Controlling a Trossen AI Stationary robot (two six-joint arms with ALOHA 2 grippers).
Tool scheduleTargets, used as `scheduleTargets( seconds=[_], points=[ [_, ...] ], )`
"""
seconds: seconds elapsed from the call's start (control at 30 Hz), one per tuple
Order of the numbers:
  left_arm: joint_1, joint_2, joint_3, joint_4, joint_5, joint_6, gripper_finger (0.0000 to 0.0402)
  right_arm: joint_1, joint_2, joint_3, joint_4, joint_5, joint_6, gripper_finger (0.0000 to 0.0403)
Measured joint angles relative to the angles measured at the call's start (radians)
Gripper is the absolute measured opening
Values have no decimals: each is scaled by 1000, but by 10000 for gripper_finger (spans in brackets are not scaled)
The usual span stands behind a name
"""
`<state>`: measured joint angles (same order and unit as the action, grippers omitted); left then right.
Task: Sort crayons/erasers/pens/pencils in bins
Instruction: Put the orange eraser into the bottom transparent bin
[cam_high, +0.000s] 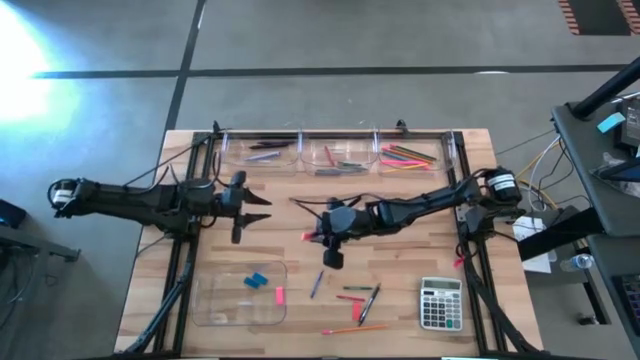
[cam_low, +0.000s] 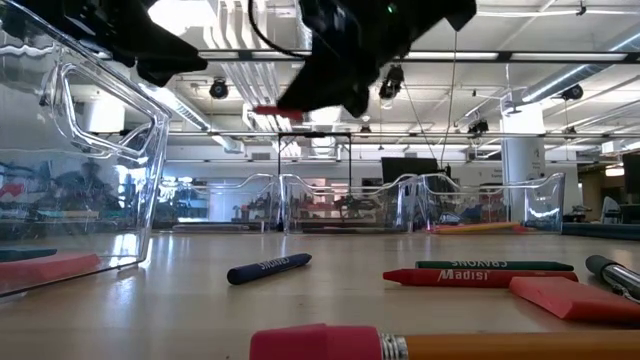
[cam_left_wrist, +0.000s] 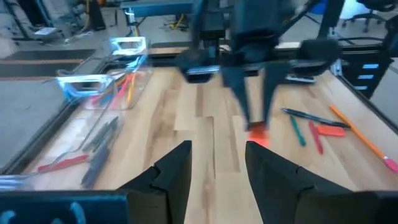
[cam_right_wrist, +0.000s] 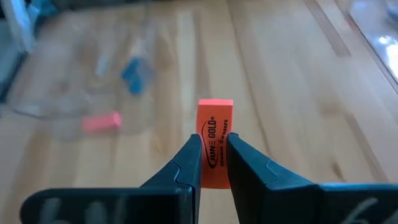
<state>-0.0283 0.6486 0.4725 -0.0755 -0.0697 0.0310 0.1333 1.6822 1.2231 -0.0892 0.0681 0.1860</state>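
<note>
Orange-red eraser (cam_right_wrist: 215, 151) pinched between the fingers of the right tool (cam_right_wrist: 213, 163), held above the desk (cam_high: 400, 310) near its centre, right of the shallow tray (cam_high: 215, 310) with two blue erasers and a pink one. Left tool (cam_left_wrist: 217, 171) half open, empty, left of centre.

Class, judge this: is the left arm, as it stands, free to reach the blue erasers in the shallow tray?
Probably yes: the left claw is open and empty, and nothing covers the blue erasers in the open-topped tray.
</note>
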Motion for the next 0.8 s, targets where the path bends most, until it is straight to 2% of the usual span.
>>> scheduleTargets(
  seconds=[0.17,0.3,0.63,0.8],
  points=[
    [0,-78,-55,2,-76,1,137,43,44,96,22,-4,-4,52],
    [0,-142,-73,-29,-145,0,137,77,116,203,23,-48,-15,52],
    [0,-201,-102,-40,-151,-21,137,140,352,488,6,-176,-54,53],
    [0,-199,-109,-39,-152,-24,137,142,426,595,-88,-181,-59,88]
  ],
)
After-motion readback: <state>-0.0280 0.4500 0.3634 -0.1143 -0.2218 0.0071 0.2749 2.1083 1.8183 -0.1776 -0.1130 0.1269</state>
